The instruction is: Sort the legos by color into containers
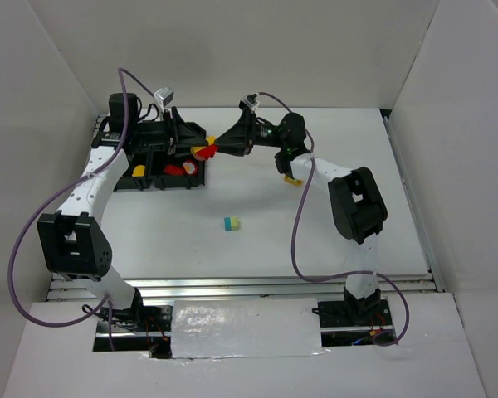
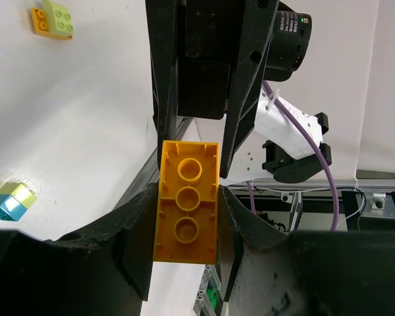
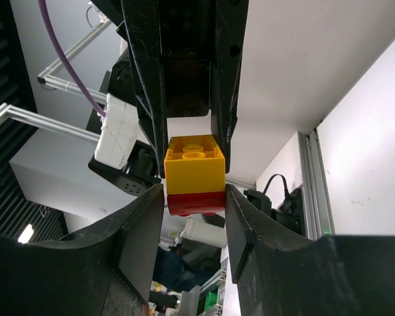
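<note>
Both arms meet in the air just over the near-right corner of the tray (image 1: 153, 186), each clamped on the same yellow-and-red brick (image 1: 206, 151). The left gripper (image 2: 187, 210) has its fingers closed on the sides of the yellow part, and the right gripper (image 3: 194, 197) pinches the piece from the opposite end, with yellow above and red below in its wrist view. Likely reason for the two-handed hold: the piece is two colours stuck together, so it has to be pulled apart before either half can go into a compartment. It is held off the table so that both sets of fingers get clean side access. Inside the tray, red pieces (image 1: 178, 169) sit in the near-right compartment and a yellow piece (image 1: 138, 171) in the near-left. The far compartments are hidden by the arms. Not yet sorted: a teal-and-green brick (image 1: 231, 224) on the table well apart from the tray on its near-right side, and an orange-and-lime brick (image 2: 52, 18) farther right of the tray. Both look like two-colour stacks too.
</note>
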Motion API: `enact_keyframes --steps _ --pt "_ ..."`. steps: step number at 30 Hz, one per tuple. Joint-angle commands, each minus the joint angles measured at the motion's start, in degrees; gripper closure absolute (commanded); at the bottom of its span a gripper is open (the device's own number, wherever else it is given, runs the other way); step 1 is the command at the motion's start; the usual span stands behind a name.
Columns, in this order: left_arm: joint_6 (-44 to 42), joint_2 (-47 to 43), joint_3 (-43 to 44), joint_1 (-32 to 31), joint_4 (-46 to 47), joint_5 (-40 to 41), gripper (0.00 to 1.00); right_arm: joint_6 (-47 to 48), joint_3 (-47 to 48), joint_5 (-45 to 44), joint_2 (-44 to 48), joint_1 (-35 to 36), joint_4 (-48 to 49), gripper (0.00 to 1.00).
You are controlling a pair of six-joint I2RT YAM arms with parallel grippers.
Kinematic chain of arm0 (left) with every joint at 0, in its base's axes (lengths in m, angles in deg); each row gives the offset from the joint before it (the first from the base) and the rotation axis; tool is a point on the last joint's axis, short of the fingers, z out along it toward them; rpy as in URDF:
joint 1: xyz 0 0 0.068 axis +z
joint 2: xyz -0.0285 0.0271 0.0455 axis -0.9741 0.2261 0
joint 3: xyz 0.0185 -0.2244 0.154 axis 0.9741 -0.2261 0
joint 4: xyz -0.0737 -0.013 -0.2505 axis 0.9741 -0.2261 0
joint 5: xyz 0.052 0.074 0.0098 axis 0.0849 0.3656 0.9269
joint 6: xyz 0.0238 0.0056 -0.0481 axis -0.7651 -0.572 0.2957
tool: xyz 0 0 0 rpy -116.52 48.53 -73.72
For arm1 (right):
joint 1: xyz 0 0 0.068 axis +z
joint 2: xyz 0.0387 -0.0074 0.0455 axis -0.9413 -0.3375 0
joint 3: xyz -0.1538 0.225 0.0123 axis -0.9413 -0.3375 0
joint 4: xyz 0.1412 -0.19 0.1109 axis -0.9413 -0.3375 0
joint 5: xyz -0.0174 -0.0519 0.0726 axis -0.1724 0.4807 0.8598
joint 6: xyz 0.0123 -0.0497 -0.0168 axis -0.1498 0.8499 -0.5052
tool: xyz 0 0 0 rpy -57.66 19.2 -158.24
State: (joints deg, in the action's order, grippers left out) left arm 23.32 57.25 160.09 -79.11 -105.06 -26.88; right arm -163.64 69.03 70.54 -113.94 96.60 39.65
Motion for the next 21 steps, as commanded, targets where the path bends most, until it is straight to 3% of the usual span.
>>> enact_keyframes --steps 1,4,9,10,12,21 --pt "-0.02 -1.54 -0.53 1.38 2.25 3.73 1.0 -1.37 0.52 2.89 0.6 1.18 7.08 0.52" --pt "-0.29 -1.54 -0.26 1.38 1.46 4.43 1.0 -1.37 0.78 3.06 0.6 1.45 7.27 0.52" --pt "-0.55 -1.54 -0.17 1.38 0.93 4.96 1.0 -0.76 1.58 3.42 0.43 1.97 6.56 0.71" --pt "-0.64 -1.45 -0.17 1.38 0.76 5.14 1.0 -0.76 1.66 3.5 0.25 2.06 6.56 0.86" --pt "-0.72 -1.36 0.09 1.38 0.32 5.31 1.0 -0.93 1.93 4.11 -0.01 2.15 6.73 1.0" --pt "0.68 -0.84 0.18 2.0 1.28 4.87 1.0 -2.69 3.86 11.83 -2.99 2.15 14.37 1.0"
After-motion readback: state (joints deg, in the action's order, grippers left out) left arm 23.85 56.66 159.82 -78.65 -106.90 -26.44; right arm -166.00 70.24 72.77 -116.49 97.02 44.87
